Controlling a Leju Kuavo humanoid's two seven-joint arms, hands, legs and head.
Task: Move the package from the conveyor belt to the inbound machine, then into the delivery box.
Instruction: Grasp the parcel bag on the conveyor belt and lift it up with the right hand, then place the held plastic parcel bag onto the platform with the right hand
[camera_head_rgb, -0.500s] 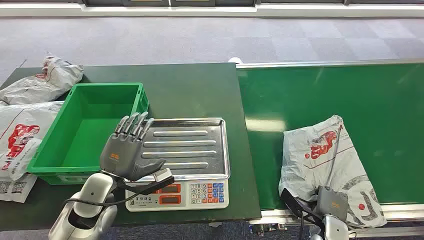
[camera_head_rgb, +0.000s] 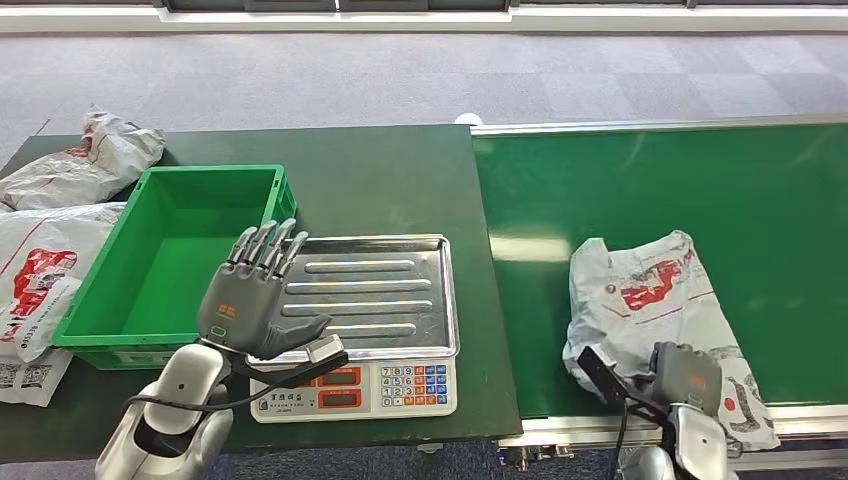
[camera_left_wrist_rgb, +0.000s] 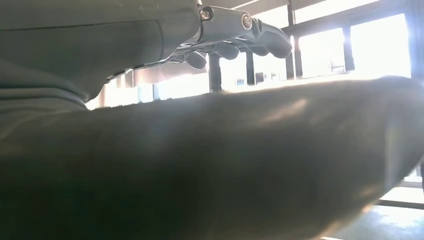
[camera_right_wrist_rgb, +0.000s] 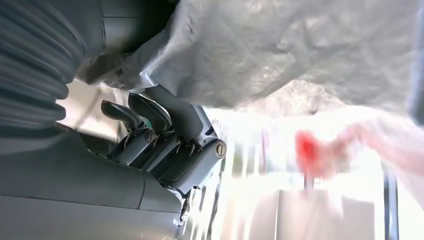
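Package: a crumpled grey plastic mailer bag with red print, being lifted off the conveyor belt near its front edge – wrinkled, soft, irregular in outline.
Right hand: at the bag's near end, its grey back facing up; in the right wrist view the dark fingers curl into the grey film, gripping the package. Some of the fingertips show below the plastic.
Left hand: held above the left part of the scale's tray, fingers straight and slightly apart, holding nothing.
Conveyor belt: smooth matt green, edged with a pale metal rail.
Scale: a stamped steel tray with raised ribs, shiny, over a white base with red displays and coloured keys – its left front corner is covered by the left hand.
Crate: green hard plastic, rectangular, open-topped, beside the scale on the dark green table.
Other bags: grey printed mailers at the table's left end, partly cut off by the picture edge.
Left wrist view: blurred and backlit; little can be made out.
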